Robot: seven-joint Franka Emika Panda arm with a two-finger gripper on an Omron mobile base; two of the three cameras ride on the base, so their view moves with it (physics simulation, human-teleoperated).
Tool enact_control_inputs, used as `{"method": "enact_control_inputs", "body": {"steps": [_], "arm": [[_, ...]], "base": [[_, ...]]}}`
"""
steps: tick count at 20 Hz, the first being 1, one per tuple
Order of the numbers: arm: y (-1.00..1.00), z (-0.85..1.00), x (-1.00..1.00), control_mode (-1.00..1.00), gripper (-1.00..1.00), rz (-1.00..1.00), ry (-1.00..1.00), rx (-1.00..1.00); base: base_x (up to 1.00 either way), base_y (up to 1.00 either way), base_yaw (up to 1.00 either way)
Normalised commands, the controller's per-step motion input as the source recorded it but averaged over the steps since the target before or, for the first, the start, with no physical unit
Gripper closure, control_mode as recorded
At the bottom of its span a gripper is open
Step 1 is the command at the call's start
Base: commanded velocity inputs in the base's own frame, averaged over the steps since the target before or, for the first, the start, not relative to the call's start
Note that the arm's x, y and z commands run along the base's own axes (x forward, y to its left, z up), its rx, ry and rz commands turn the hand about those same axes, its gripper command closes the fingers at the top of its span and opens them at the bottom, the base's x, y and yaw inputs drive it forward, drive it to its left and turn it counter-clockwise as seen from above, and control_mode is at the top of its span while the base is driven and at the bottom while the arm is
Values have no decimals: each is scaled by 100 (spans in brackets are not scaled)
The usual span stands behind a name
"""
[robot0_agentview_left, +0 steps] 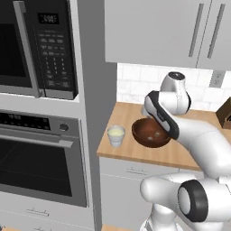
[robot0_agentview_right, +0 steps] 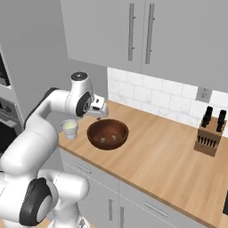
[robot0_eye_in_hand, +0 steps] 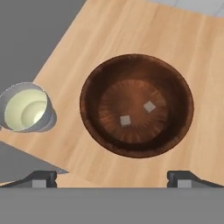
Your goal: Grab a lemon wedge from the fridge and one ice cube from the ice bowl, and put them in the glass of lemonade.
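Gripper, jaws spread wide and holding nothing, poised above the ice bowl on the wooden counter. 2 ice cubes lie directly below, near the bowl's centre; the glass of lemonade stands just beside the bowl.

Two ice cubes lie in the brown ice bowl, just beside the upright lemonade glass.

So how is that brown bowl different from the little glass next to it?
The ice bowl is dark brown, wide and shallow; the glass of lemonade is clear whitish, narrower and taller for its width. The bowl holds two small pale ice cubes; the glass holds pale yellow liquid. Both stand upright, apart, on the wooden counter.
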Motion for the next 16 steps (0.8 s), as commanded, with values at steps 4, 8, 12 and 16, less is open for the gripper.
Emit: {"method": "enact_control_inputs", "body": {"steps": [4, 8, 12, 16], "arm": [[-37, -30, 0, -100, -100, -7, 7, 0], [-31, -31, 0, -100, -100, -5, 5, 0], [-9, -32, 0, -100, -100, -1, 6, 0], [0, -29, 0, -100, -100, 0, 8, 0]], "base": [[0, 0, 0], [0, 0, 0], [0, 0, 0], [0, 0, 0]]}}
